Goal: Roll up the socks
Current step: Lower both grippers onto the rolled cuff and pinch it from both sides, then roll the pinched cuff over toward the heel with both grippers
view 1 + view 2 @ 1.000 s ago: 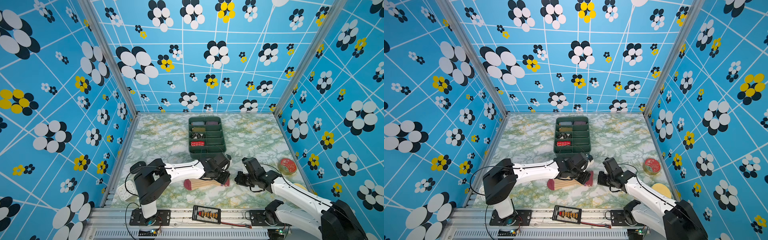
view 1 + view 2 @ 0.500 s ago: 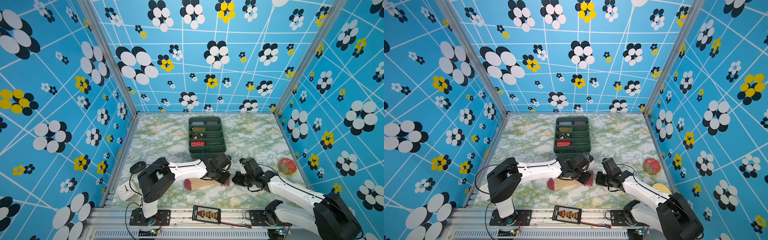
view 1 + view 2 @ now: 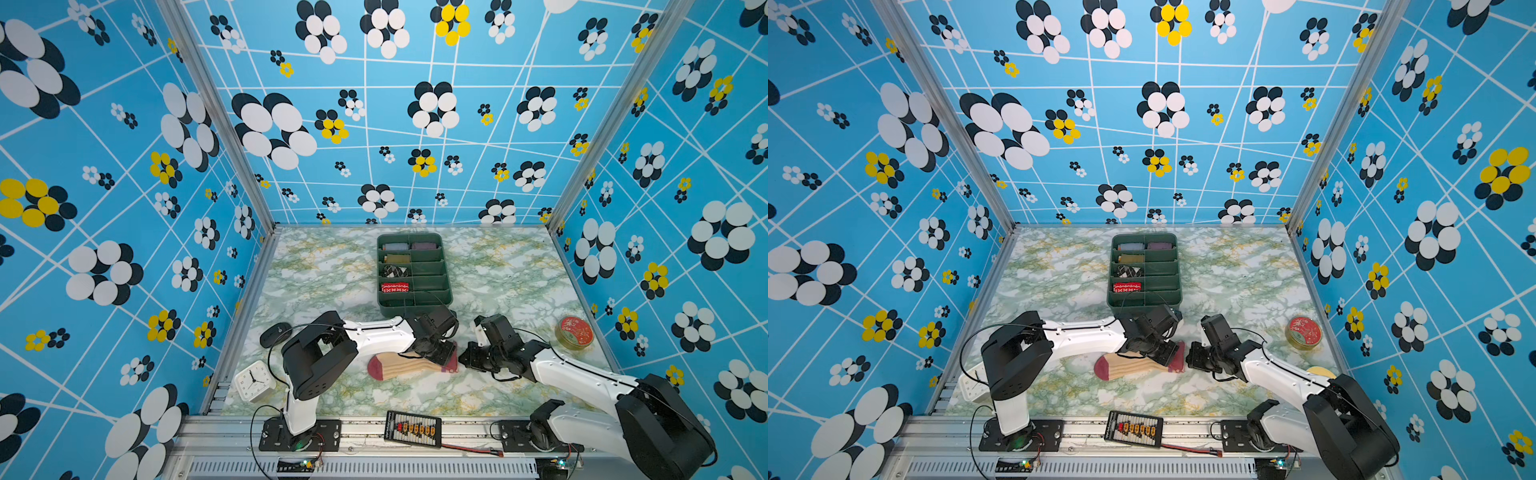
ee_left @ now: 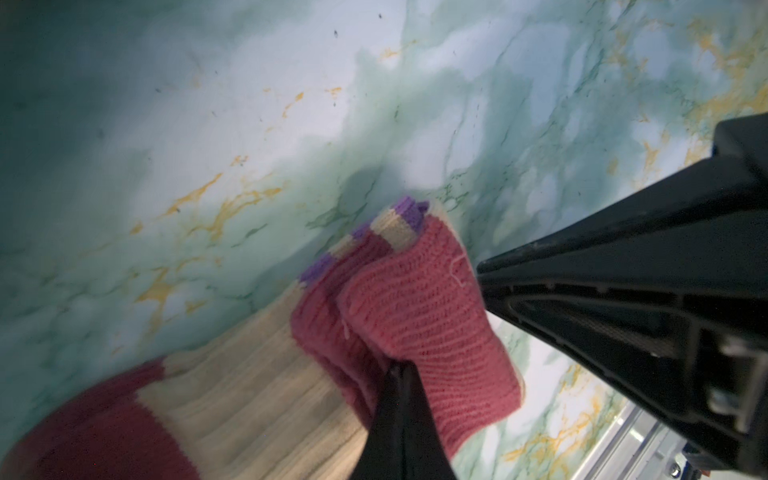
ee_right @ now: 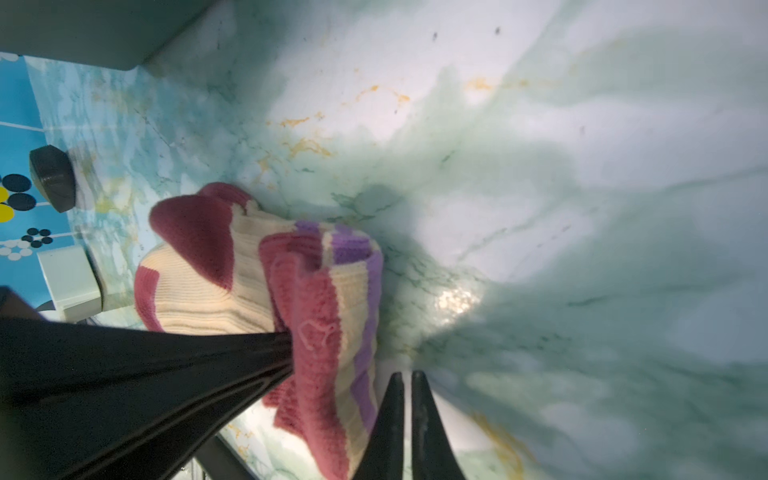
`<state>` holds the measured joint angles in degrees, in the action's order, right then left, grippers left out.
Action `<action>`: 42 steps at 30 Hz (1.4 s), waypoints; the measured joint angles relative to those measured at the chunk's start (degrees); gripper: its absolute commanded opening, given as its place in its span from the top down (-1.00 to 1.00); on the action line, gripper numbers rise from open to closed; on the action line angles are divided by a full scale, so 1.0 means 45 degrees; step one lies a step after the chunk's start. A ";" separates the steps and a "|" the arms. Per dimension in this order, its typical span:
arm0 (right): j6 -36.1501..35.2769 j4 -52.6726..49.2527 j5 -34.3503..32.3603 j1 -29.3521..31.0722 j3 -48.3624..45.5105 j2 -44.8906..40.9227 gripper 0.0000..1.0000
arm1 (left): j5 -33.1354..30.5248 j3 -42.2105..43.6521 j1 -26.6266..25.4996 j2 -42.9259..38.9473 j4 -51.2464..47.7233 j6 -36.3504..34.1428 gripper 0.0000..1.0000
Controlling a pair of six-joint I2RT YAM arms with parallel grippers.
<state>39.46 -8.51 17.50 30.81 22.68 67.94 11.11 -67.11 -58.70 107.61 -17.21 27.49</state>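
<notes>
the socks lie on the marble table just in front of the green tray, on its side nearer the arm bases, with the pale ribbed length flat on the table. their dark red toe points out past the tray's left front corner and their cuff sits in front of the tray's right front corner. the cuff end is turned back over the ribbed part, so the purple stripes show along the fold in the right wrist view. the left gripper reaches in from the tray's left side and is clamped on that folded red cuff, its black fingers pinched together with the knit bunched on both sides of them. the right gripper sits low at the cuff's outer edge, jaws nearly together with only a thin slit and no cloth between them; whether its tip touches the cuff i cannot tell. a red patterned roll fills a left compartment of the tray.
</notes>
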 measured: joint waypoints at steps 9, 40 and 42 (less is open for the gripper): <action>-0.0005 0.0573 0.0461 0.0000 -0.0155 0.0233 0.83 | 0.0316 0.0296 0.0262 0.0126 0.0350 0.0092 0.96; 0.0087 0.3215 0.2414 0.0000 -0.0821 0.0199 0.35 | 0.3128 0.2715 0.1506 -0.0238 0.4240 0.1326 0.95; 0.0087 0.3381 0.2492 0.0000 -0.0821 0.0306 0.29 | 0.3361 0.3007 0.1613 -0.0301 0.4692 0.1486 0.95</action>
<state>39.86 6.70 28.71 30.81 18.98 69.32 26.24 -53.58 -51.44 106.26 3.90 34.17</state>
